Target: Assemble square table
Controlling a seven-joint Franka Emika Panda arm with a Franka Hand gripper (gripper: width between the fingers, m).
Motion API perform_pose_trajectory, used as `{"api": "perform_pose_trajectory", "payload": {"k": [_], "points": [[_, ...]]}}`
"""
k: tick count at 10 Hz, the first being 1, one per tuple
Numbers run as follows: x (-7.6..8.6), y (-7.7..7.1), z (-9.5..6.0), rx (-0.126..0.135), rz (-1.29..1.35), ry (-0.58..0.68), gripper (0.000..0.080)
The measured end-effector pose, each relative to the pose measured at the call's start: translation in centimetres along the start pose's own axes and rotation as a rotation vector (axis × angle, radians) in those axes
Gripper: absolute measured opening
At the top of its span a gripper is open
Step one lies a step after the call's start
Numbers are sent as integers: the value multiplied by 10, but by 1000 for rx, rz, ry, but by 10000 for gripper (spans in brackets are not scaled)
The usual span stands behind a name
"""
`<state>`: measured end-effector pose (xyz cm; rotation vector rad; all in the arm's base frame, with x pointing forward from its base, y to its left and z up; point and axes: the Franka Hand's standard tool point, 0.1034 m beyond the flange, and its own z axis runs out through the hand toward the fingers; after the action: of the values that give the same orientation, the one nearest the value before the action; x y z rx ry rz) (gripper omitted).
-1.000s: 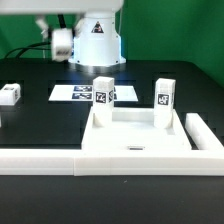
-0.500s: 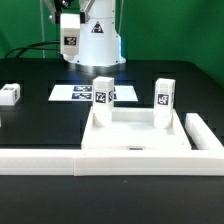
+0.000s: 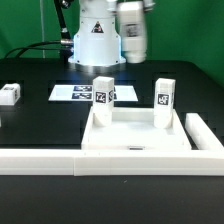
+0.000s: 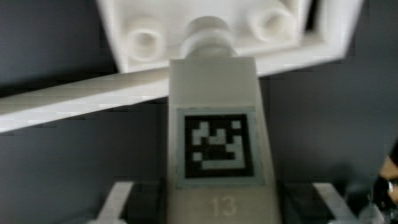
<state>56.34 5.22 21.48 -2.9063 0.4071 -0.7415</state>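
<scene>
The square table's white slab [image 3: 140,142] lies underside up at the front, with two tagged leg blocks [image 3: 103,98] [image 3: 165,100] standing upright in its far corners. My gripper [image 3: 133,38] hangs blurred high above the slab's far side, shut on a third white leg block [image 4: 217,130]. In the wrist view this leg runs lengthwise between my fingers [image 4: 121,200], tag facing the camera. Beyond its tip shows the slab [image 4: 231,12] with round sockets. Another leg block [image 3: 10,95] lies at the exterior view's far left.
The long white L-shaped rail [image 3: 60,162] runs along the front and up the exterior view's right side [image 3: 206,135], hugging the slab. The marker board [image 3: 80,95] lies flat behind the slab. The robot's base [image 3: 95,45] stands at the back.
My gripper has swung from the exterior view's upper left across to the upper right, carrying the leg block. Slab and standing legs have not moved.
</scene>
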Motion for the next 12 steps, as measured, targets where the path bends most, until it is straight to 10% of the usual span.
{"api": "perform_pose_trajectory", "payload": {"k": [3,6,10,12], "points": [[-3,-25,-2,78,-4,155,290],[-7,-24,4,65,-44,144,290],[-22,-14,67,-14,-271,188,290],[-27,-12,71,-16,-251,133,290]]}}
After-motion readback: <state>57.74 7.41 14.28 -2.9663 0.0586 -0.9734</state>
